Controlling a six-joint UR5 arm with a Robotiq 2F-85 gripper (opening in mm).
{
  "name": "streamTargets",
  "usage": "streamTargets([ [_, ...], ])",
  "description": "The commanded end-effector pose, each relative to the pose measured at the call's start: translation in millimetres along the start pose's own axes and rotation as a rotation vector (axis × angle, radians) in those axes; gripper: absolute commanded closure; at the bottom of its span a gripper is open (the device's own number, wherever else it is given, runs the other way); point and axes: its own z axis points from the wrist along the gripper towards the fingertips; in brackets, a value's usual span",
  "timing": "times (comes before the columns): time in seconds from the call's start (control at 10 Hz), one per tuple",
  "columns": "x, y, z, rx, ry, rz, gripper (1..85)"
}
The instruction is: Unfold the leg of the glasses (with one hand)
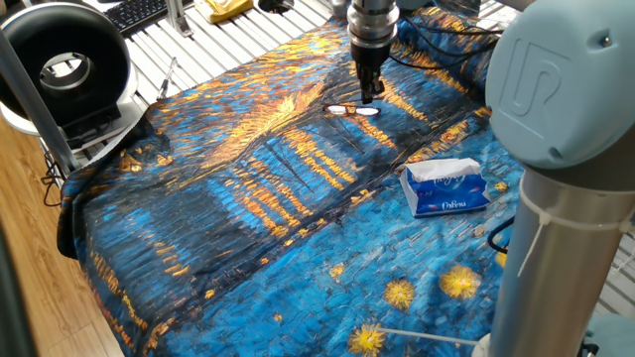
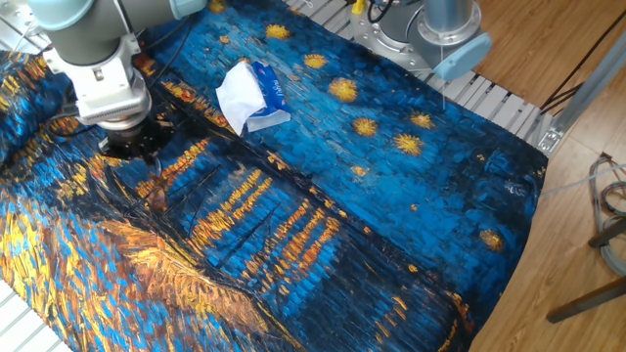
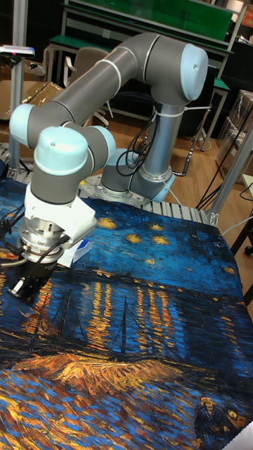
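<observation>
One fixed view gives you the clearest look: the gripper (image 1: 369, 97) points straight down over the far part of the tabletop, where the painted cloth (image 1: 248, 208) shows its orange streaks. The glasses (image 1: 354, 110) lie on the cloth right under the fingertips, lenses catching light, the right-hand one nearest the gripper tip. The fingers sit close together, only a narrow gap if any, and they come down at the right-hand lens. You cannot tell from here whether they pinch the frame or just touch it, and the leg is too thin to make out.

Turn to the other fixed view and you see the gripper (image 2: 149, 162) near the left edge of the picture, with the arm's grey wrist above it. Dark cables hang around the wrist. The glasses are lost against the dark pattern here. The tissue pack (image 2: 249, 96) lies apart from the gripper, toward the far side, white tissue sticking out of its blue wrapper.

In the tall fixed view you look along the arm (image 3: 126, 77), which bends over from its base (image 3: 137, 184) at the far edge of the table. The gripper (image 3: 21, 287) is at the left edge, low over the cloth, and its tips are blurred. The glasses do not show here.
</observation>
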Motion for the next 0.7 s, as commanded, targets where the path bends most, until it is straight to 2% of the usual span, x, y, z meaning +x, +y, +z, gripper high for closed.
streamTargets([
  [0.0,14.9,-4.8,-9.7,0.028,0.075,0.103,84.7],
  [0.1,18.3,-4.3,-14.3,0.031,0.095,0.135,84.7],
  [0.3,20.2,-0.3,-26.4,0.017,0.108,0.192,84.7],
  [0.5,15.7,7.3,-31.1,0.001,0.094,0.271,84.7],
  [0.6,15.3,13.7,-36.3,-0.010,0.106,0.314,84.7],
])
